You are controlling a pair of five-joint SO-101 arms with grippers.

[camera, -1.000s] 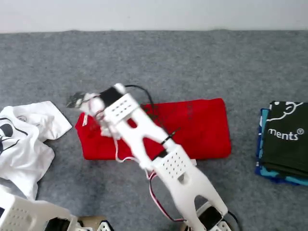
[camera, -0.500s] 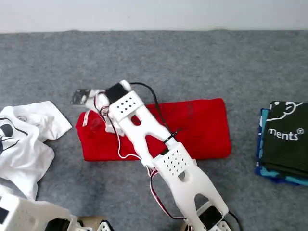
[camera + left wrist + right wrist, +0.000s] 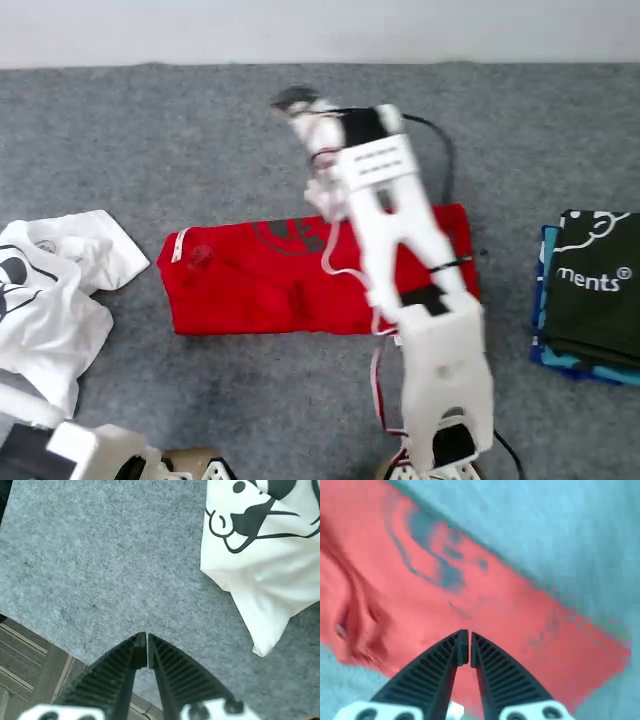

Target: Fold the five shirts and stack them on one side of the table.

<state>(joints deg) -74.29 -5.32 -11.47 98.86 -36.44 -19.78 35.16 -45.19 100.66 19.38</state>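
Observation:
A red shirt point(image 3: 260, 285) lies folded into a long strip in the middle of the grey table; its dark print point(image 3: 440, 575) faces up. My right gripper point(image 3: 465, 650) is shut and empty, hanging above the red shirt point(image 3: 530, 645) near its far edge; in the high view the right gripper point(image 3: 296, 101) appears over the felt beyond the shirt. A crumpled white shirt point(image 3: 50, 290) with black print lies at the left. My left gripper point(image 3: 147, 652) is shut and empty over bare felt by the table's near edge, next to the white shirt point(image 3: 265, 555).
A stack of folded shirts point(image 3: 590, 300), dark one on top, sits at the right edge. The left arm's base point(image 3: 70, 445) is at the front left corner. Wooden floor point(image 3: 30, 655) shows past the table edge. Bare grey felt point(image 3: 150, 130) stretches across the back.
The right arm swung from the red shirt's left end to the right and toward the back, rising off the cloth. The shirt's left half and print now lie uncovered.

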